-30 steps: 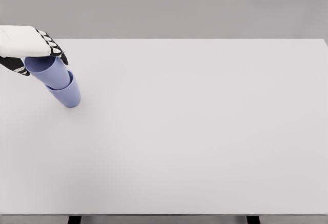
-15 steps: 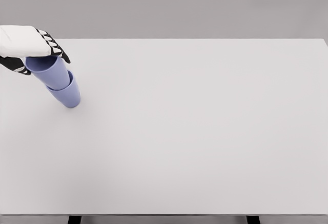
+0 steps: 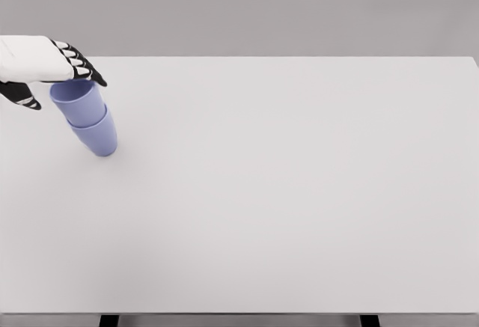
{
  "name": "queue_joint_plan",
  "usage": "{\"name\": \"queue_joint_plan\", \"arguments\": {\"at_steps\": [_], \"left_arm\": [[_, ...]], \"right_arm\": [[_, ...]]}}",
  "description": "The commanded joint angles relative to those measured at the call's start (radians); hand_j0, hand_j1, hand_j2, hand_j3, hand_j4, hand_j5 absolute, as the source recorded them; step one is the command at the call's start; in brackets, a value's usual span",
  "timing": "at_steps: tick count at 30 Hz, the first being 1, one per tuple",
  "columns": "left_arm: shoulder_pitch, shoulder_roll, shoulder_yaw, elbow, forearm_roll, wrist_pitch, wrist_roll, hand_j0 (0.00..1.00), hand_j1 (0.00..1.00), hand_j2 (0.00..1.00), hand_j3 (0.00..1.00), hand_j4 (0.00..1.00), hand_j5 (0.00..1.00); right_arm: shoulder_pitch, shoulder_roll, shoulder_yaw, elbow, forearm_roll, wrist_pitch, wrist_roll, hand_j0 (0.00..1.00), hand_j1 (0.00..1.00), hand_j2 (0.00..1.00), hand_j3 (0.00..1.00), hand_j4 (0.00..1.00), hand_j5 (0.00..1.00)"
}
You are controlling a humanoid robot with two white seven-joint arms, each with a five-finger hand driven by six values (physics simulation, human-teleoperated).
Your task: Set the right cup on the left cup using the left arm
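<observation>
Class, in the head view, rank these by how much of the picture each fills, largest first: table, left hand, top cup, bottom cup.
1. Table, by far.
2. Left hand, partly cut off by the picture edge.
3. Top cup and bottom cup: no clear ranking, since they are nested and the bottom one is partly hidden.

Cups (image 3: 88, 117) matt smooth plastic; table (image 3: 284, 192) matt, smooth.

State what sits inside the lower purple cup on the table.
The upper purple cup is nested in the lower purple cup, beneath the left robot hand. Its base is hidden inside.
</observation>
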Motion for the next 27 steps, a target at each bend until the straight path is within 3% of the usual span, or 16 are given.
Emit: {"name": "queue_joint_plan", "arguments": {"at_steps": [1,20,27], "left_arm": [[0.000,0.001,0.007,-0.003,0.008,0.002,0.000,1.00,1.00,1.00,1.00,1.00,1.00],[0.003,0.050,0.055,-0.119,0.066,-0.026,0.000,1.00,1.00,1.00,1.00,1.00,1.00],[0.000,0.068,0.058,-0.132,0.084,-0.109,0.000,1.00,1.00,1.00,1.00,1.00,1.00]], "right_arm": [[0.000,0.000,0.000,0.000,0.000,0.000,0.000,1.00,1.00,1.00,1.00,1.00,1.00],[0.000,0.000,0.000,0.000,0.000,0.000,0.000,1.00,1.00,1.00,1.00,1.00,1.00],[0.000,0.000,-0.001,0.000,0.000,0.000,0.000,1.00,1.00,1.00,1.00,1.00,1.00]]}}
